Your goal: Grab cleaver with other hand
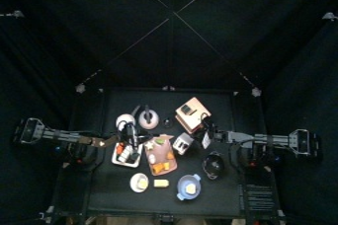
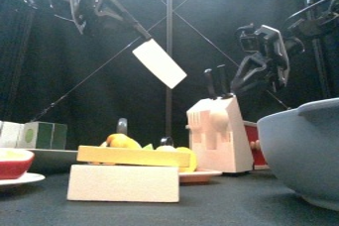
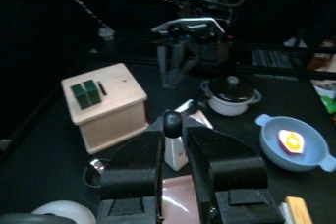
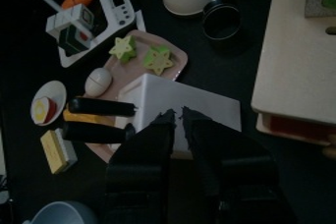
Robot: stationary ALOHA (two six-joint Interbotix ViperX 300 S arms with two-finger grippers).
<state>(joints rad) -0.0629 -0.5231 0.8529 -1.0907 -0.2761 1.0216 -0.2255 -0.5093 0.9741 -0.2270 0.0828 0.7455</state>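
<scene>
Two claws up off the table, and you only have a grip on one. Left gripper (image 3: 172,140) is clamped narrow on the black handle of the cleaver (image 2: 159,63). In the front view the white blade hangs tilted in the air, upper middle of the frame, clear of everything below. Right gripper (image 3: 187,56) stands about half spread with nothing between its jaws. It hangs in the front view's upper right, above the white knife block (image 2: 219,131), apart from the blade. Below the cleaver you see a yellow block (image 2: 133,155) and a white block (image 2: 122,182) at lower left. Grey bowl (image 2: 304,151) fills the lower right corner.
</scene>
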